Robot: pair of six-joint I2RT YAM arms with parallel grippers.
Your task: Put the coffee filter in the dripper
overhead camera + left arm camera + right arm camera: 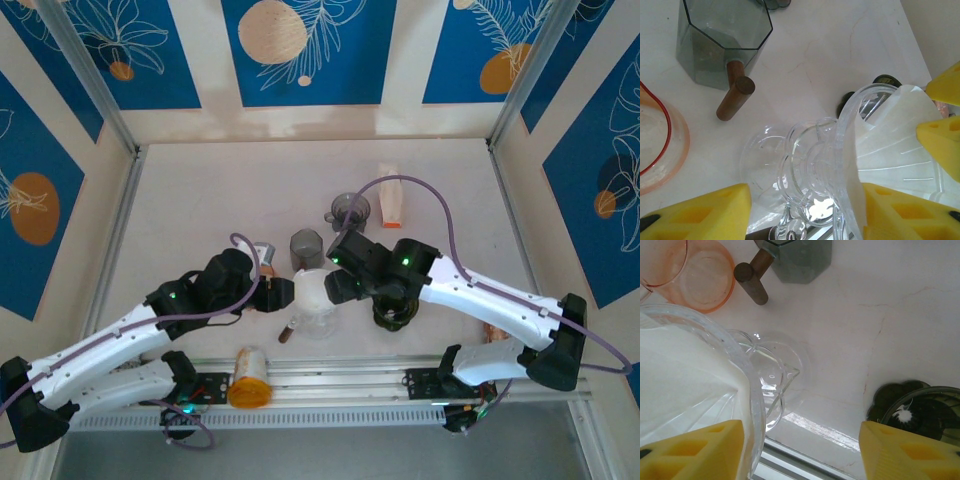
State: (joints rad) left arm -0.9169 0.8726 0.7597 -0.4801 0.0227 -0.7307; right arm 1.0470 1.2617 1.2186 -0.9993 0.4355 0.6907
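Paper coffee filter [895,150], light, limp and easily creased, sits in glass dripper [842,150]; pinch its top edge gently; left gripper [802,187] and right gripper [800,425] both open-jawed.

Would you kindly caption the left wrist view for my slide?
White filter inside the clear glass dripper; grey wooden-handled cup behind.

Top camera looks down; both wrist cameras share dripper [842,150].

Arms reach inward — left gripper [805,192] and right gripper [801,427] nearly meet, right jaws parted (left's unclear).
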